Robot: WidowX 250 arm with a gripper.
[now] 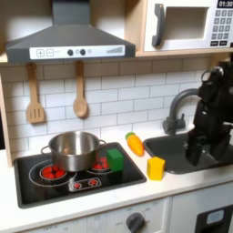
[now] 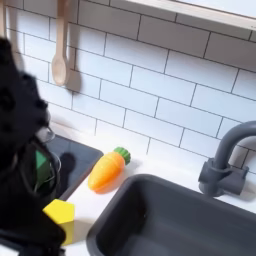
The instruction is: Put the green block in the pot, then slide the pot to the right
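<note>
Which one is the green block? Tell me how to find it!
Find the black stovetop with red rings. A shiny silver pot sits on it, and the green block is beside the pot, on the first exterior view's right. It's a small green cube, unlike the yellow block and orange carrot on the white counter.

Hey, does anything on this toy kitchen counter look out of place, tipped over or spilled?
Nothing stands out. The pot sits upright on the stove, the green block beside it. The carrot and yellow block lie loose on the counter near the sink; nothing is spilled or damaged.
</note>
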